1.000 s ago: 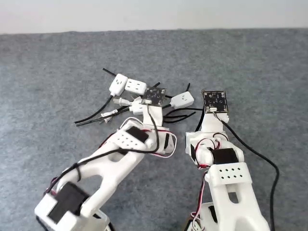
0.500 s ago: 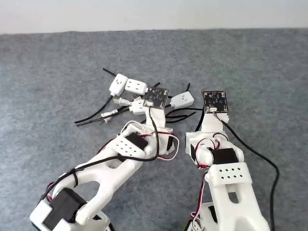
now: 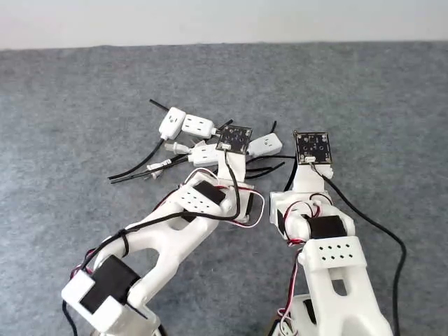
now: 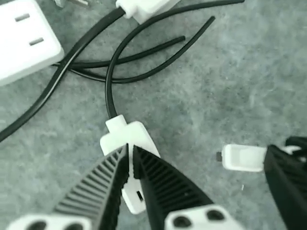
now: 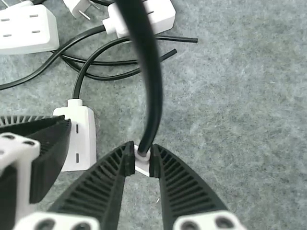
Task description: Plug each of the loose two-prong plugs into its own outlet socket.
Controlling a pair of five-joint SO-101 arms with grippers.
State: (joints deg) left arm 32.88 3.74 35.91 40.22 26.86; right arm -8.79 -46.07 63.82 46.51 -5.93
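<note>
- My right claw [image 5: 141,146] is clamping shut on a small white two-prong plug [image 5: 142,165]. The plug's thick black cord [image 5: 144,72] is rising straight up past my wrist camera.
- My left claw [image 4: 130,148] is closed down to a thin slit. Its tips are lying over a white outlet socket [image 4: 125,134], and I cannot tell whether they are pressing on it.
- The plug and this socket are sitting just beside each other, not touching, near the middle of the grey worktop [image 3: 364,91].
- I am judging the step in hand to be lining up this first plug with its socket, and no pairing looks made yet.
- The next move is calling for turning the prongs to face the slots. My left claw is needed to steady the socket while the right one pushes straight in.
- The sockets are the only receptacles here. This one is showing two bare slots.
- Two more sockets [image 3: 197,126] are lying side by side toward the far edge, and their slots also look unfilled.
- Another loose plug [image 5: 79,8] is lying prongs out among the tangled black cords.
</note>
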